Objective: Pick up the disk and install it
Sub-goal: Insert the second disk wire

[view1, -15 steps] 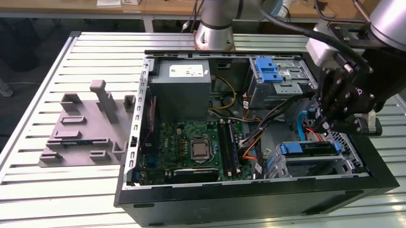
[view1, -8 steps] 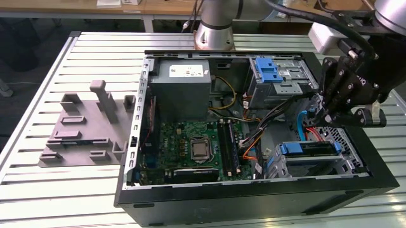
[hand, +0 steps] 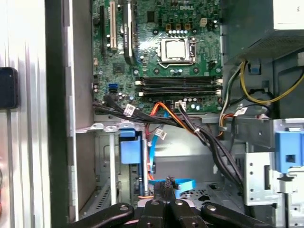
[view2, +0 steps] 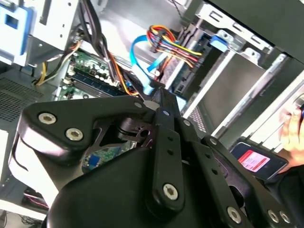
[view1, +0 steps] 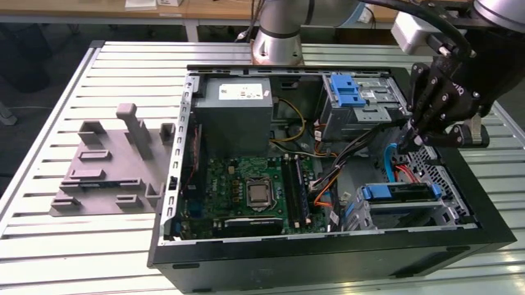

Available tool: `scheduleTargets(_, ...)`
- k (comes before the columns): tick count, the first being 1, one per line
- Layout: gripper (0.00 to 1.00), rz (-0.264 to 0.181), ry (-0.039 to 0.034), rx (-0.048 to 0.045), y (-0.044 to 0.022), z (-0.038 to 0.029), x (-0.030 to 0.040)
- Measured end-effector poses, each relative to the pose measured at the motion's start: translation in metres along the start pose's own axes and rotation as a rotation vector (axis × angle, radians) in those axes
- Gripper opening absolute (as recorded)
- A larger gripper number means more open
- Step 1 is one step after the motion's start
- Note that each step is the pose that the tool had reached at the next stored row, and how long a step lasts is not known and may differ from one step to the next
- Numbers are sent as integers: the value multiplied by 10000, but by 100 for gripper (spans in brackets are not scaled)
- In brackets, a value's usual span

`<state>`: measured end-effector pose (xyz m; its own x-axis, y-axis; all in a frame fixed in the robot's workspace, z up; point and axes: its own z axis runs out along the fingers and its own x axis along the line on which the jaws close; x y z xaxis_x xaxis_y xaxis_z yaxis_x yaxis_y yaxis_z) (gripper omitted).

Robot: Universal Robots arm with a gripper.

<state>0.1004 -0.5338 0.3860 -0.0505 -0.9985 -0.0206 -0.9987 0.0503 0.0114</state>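
Low in the open computer case (view1: 459,184), the disk (view1: 398,192) is sitting in its bay: rigid, fairly heavy, shock-sensitive, best gripped by its blue carrier. Above it, the gripper (view1: 407,142) is hovering, fingers (hand: 168,186) pressed together on nothing.

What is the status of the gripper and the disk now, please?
Gripper shut, inside the case, tips by blue cable. Disk sits in the drive bay. Loose cables nearby.
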Motion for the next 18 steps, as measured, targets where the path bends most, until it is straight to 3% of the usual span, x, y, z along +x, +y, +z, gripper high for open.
scheduleTargets(3,11,0,2,0,10,-10,-69)
scheduleTargets(5,11,0,41,2,21,-9,-102)
scheduleTargets(8,11,-1,100,5,24,-1,-127)
scheduleTargets(11,11,0,103,6,25,31,-140)
scheduleTargets(14,24,1,119,6,26,59,-156)
scheduleTargets(18,24,1,144,8,26,83,-168)
